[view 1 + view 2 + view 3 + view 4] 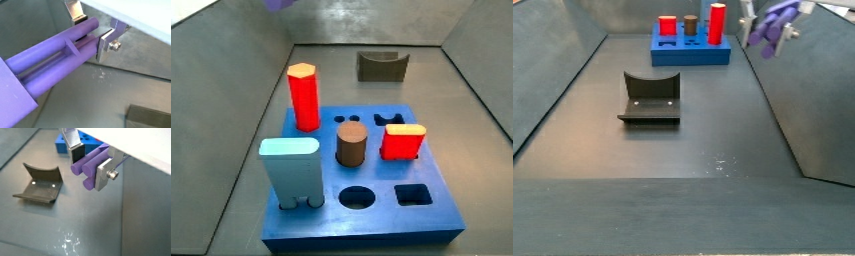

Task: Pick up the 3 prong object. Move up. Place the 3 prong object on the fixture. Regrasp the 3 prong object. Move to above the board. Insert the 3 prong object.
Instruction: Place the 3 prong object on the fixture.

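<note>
My gripper (89, 160) is shut on the light purple 3 prong object (85, 169), whose prong ends stick out past the silver fingers (103, 175). In a wrist view its long body (53, 62) runs back from the gripper (92, 30). In a side view the gripper (770, 32) holds the 3 prong object (779, 17) high in the air near the right wall, clear of the floor. The dark fixture (651, 98) stands on the floor to its left, and the fixture (40, 185) is empty. The blue board (691, 52) lies beyond. Only a purple tip (278, 4) shows in a side view.
On the board (372, 215) stand a tall red hexagonal post (303, 95), a brown cylinder (352, 145), a red block with a yellow top (402, 142) and a pale blue block (291, 172). Round and square holes sit at its near side. Grey walls enclose the floor.
</note>
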Robot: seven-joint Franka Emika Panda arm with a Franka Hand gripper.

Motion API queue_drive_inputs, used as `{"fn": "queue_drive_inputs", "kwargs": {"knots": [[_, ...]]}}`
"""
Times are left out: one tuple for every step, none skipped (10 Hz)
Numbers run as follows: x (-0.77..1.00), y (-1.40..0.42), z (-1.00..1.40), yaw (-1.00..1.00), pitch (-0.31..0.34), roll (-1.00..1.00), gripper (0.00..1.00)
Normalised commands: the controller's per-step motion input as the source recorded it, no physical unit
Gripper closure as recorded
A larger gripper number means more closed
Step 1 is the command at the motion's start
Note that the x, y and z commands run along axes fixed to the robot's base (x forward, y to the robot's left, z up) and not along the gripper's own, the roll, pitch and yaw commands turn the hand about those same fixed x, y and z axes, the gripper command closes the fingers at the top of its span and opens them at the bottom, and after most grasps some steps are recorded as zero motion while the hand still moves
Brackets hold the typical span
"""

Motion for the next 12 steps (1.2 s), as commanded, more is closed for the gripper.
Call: {"fn": "queue_drive_inputs", "kwargs": {"knots": [[1.00, -0.78, 0.03, 1.00, 0.098, -0.04, 1.00], [1.00, -0.72, 0.03, 1.00, 0.118, -0.04, 1.00], [1.00, -0.68, 0.03, 1.00, 0.131, -0.04, 1.00], [1.00, -0.60, 0.03, 1.00, 0.163, -0.05, 1.00], [1.00, -0.55, 0.02, 1.00, 0.195, -0.06, 1.00], [1.00, -0.49, 0.03, 0.98, 0.245, -0.06, 1.00], [1.00, -0.45, 0.02, 0.81, 0.230, -0.05, 1.00], [1.00, -0.39, 0.02, 0.49, 0.188, -0.03, 1.00], [1.00, -0.36, 0.02, 0.32, 0.171, -0.01, 1.00], [1.00, -0.31, 0.02, 0.18, 0.152, 0.01, 1.00], [1.00, -0.29, 0.01, 0.14, 0.151, 0.02, 1.00], [1.00, -0.25, 0.01, 0.09, 0.144, 0.05, 1.00]]}}
